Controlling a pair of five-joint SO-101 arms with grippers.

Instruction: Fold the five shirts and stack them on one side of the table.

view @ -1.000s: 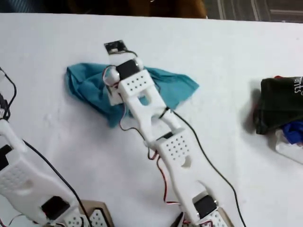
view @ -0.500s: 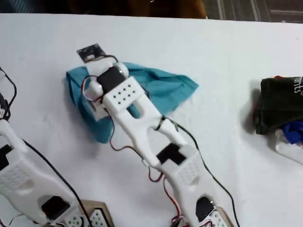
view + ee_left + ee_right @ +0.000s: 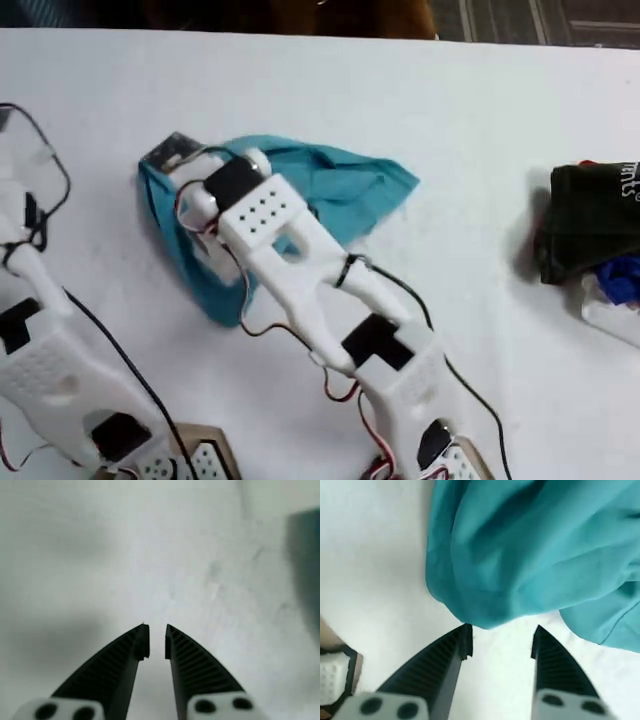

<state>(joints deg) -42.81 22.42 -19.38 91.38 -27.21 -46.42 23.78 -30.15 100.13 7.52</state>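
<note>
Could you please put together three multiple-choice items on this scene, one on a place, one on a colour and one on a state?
1. In the high view, where on the white table does the dark folded cloth pile lie?
A. near the right edge
B. at the left edge
C. in the middle

2. What colour is the crumpled cloth shirt beneath the right arm?
A. red
B. teal
C. yellow

3. How does the right gripper stand?
A. shut on the shirt
B. shut on nothing
C. open, holding nothing

Answers:
1 A: it sits far to the right, apart from both arms.
2 B: the high and right wrist views both show teal cloth.
3 C: bare table shows between its spread fingers, with the shirt's edge just ahead of the tips.
</note>
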